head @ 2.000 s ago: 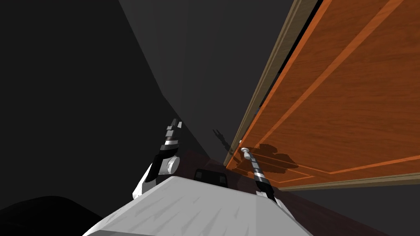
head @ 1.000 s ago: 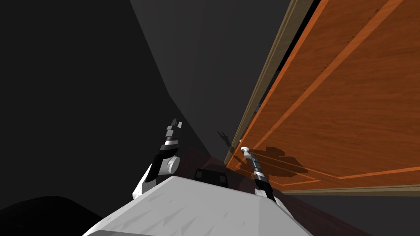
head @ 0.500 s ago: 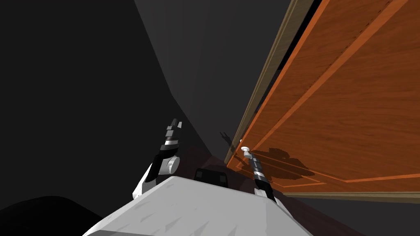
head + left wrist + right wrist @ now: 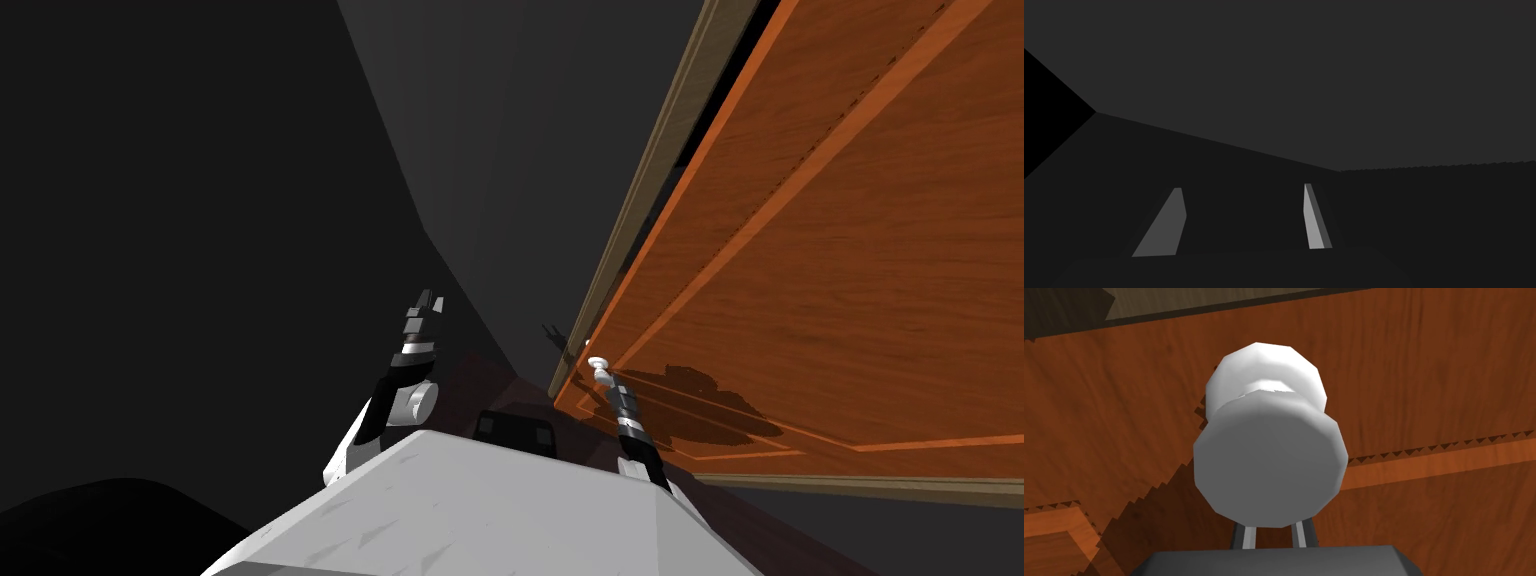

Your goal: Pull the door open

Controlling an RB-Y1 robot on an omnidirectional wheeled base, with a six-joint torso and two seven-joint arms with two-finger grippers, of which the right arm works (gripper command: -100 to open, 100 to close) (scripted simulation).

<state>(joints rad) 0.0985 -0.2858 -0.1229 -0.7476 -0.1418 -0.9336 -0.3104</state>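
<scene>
Head view: the door (image 4: 850, 250) fills the right side and stands ajar, with a dark gap between it and the frame (image 4: 650, 200). Its white knob (image 4: 598, 366), low and right of centre, lies straight ahead of the right gripper (image 4: 602, 380), stem in line with it. The fingers (image 4: 1247, 536) stand close together, tips hidden behind the knob, apparently clamped on it. The left gripper (image 4: 1243, 187), left of centre, is spread wide and empty, well apart from the door.
</scene>
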